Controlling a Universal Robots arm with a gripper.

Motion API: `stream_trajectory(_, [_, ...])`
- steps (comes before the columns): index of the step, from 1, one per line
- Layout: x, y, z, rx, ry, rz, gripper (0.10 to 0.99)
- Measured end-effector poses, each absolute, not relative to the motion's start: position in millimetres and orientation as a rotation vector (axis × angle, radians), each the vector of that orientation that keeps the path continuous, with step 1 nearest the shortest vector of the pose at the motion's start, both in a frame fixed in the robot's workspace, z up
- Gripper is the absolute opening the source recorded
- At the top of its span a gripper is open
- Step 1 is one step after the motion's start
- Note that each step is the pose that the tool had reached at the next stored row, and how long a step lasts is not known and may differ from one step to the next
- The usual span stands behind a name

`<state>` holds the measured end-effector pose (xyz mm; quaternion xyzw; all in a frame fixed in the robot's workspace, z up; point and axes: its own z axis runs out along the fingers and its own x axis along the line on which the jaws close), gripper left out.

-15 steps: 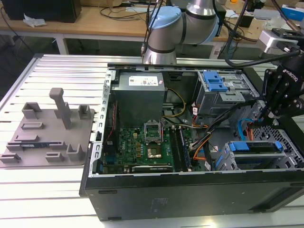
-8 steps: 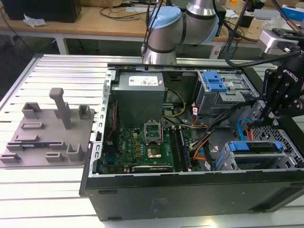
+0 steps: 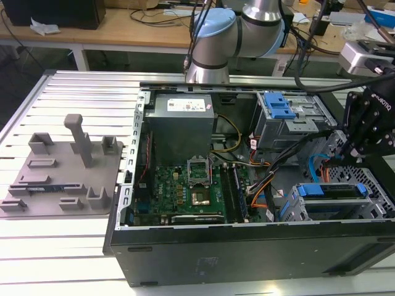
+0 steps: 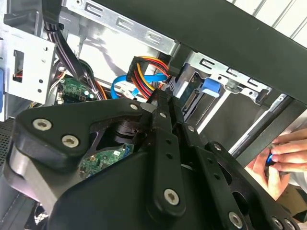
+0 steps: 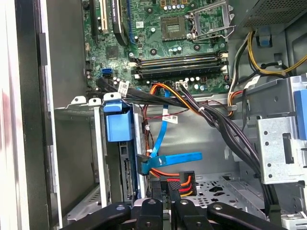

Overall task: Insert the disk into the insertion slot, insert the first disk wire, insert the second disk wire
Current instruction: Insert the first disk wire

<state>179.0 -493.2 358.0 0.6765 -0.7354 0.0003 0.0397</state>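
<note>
Holding: the pincer [image 5: 168, 197] is drawn narrow on the power wire plug [image 5: 184, 179], a black block fed by red, yellow and orange leads. In the second wrist view its fingers meet at that same bundle.
Disk: the disk [image 3: 333, 191], in its blue frame, lies seated in the insertion slot [image 3: 370, 209]. That is toward 4 o'clock of the computer case [image 3: 247, 253] on the slatted bench [image 3: 62, 98] in the exterior view. The first step looks done.
Step in hand: judged to be a disk wire insertion. The plug hangs near the disk's rear edge, apart from it.
Blue data cable: the blue data cable [image 5: 164, 129] runs from the motherboard [image 5: 158, 43] to the disk's rear edge. Whether its end is seated cannot be told.
Alignment: the plug's long side should sit parallel to the disk's socket strip, keyed side matched, before any push.
Approach: a straight travel along the socket's axis, slow, with no twist. A tilted plug would likely jam or bend its contacts.
Clearance: the blue cable's flat tab crosses just beside the plug and could snag, so the leads need slack.
Bystander: a person's hand [image 4: 288, 153] rests outside the case wall, apart from the pincer.
</note>
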Motion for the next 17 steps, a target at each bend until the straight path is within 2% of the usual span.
stream_trajectory(17, [181.5,-495.9,358.0,2.088,-2.237,0.004,0.165])
